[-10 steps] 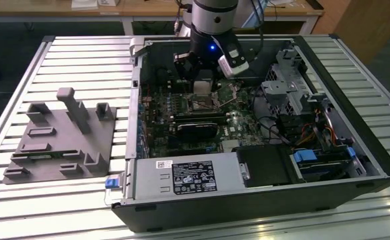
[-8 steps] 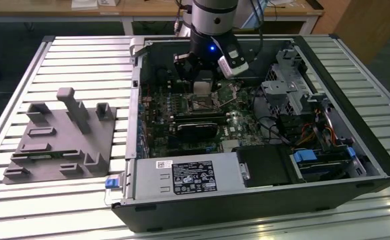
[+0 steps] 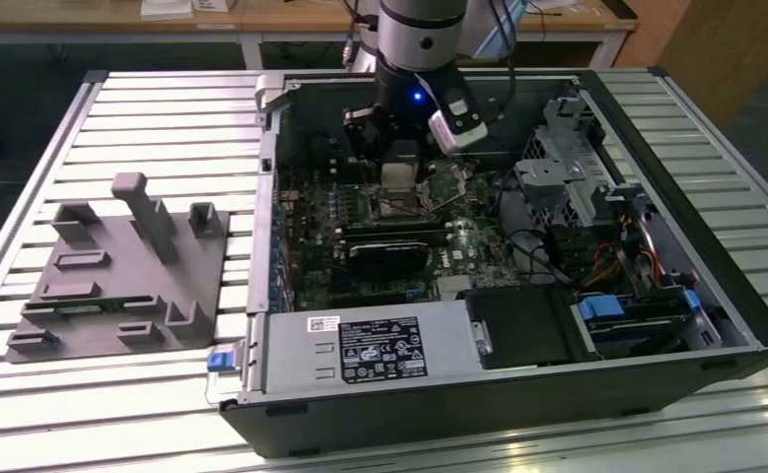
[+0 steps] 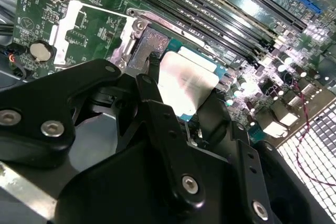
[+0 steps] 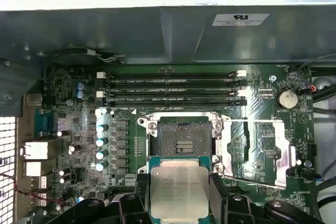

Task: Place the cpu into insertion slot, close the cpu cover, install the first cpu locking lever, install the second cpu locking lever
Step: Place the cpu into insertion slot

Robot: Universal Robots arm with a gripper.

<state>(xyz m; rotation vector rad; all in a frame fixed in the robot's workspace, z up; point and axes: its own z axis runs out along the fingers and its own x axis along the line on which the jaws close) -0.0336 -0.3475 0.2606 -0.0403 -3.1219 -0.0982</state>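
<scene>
Hovering inside the open computer case [image 3: 489, 404], the gripper [image 5: 179, 196] pinches the cpu [image 5: 178, 184] by two edges near the insertion slot [image 5: 184, 141]. The cpu cover [image 5: 286, 156] lies flipped open beside it.

A robotics lab: open computer case [image 3: 489, 399] under the end effector [image 3: 402, 179], slatted metal table [image 3: 160, 128] beneath, wooden desks [image 3: 308, 18] behind.

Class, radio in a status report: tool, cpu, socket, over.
Tool shut on cpu. Chip held off the open insertion slot, not seated. The cpu cover flipped open beside slot; nothing seen blocking.
</scene>
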